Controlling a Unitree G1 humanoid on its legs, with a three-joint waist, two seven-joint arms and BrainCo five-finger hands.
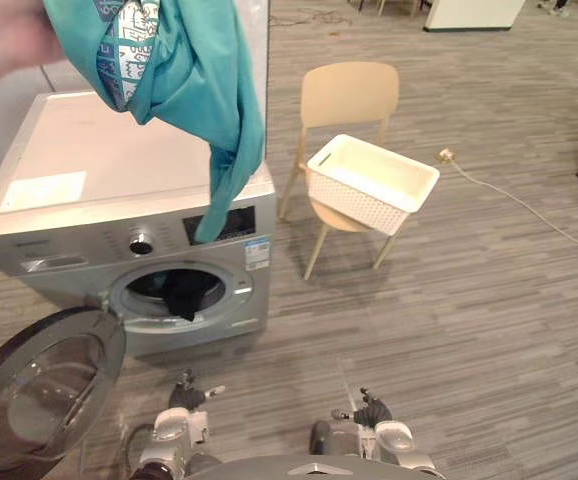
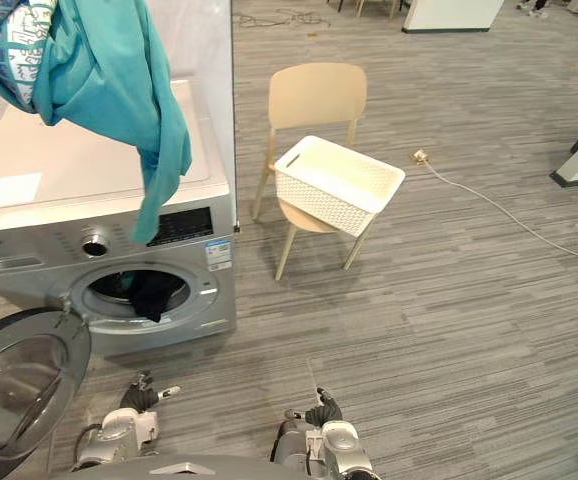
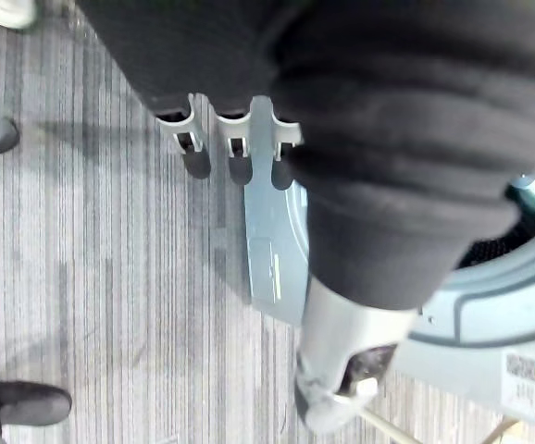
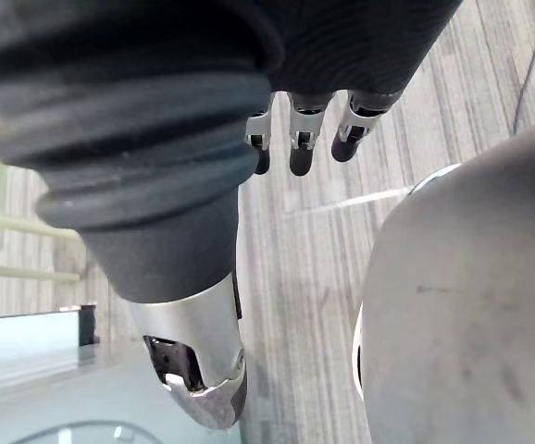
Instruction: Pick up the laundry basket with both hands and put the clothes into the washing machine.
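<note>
Both my hands hang low at 6 o'clock, near the floor and well apart from the laundry.

Left hand (image 3: 237, 139): fingers straight, lying side by side, thumb (image 3: 337, 398) held away from them. Nothing in it. Past the fingers I see grey striped floor and the lower front of the washer. A person's dark shoe (image 3: 22, 403) stands on the floor nearby.

Right hand (image 4: 297, 139): fingers likewise straight and relaxed, thumb (image 4: 203, 375) apart. It also holds nothing. There is floor beyond the fingertips.

Washing machine (image 1: 89, 245): silver front-loader at 10 o'clock. Its round door (image 1: 39, 400) is swung wide open toward 8 o'clock. A dark garment (image 1: 184, 292) sits in the drum mouth, part of it hanging over the lower lip.

Teal garment (image 1: 194, 70): at 11 o'clock, in the air above the washer's top, gripped by a person's hand (image 1: 4, 40) at the upper corner. One long end dangles down in front of the control panel. I cannot tell whether it touches the panel.

Laundry basket (image 1: 364, 200): white, with perforated walls, at 12 to 1 o'clock. It rests on the seat of a pale wooden chair (image 1: 349, 95) just beside the washer's right flank and is turned at an angle to the seat. Its pale inner floor is in view. Neither of my hands is near it.

White cable (image 1: 449, 157): its plug end lies on the floor near the chair at 1 o'clock, and it trails off toward 3 o'clock.
</note>
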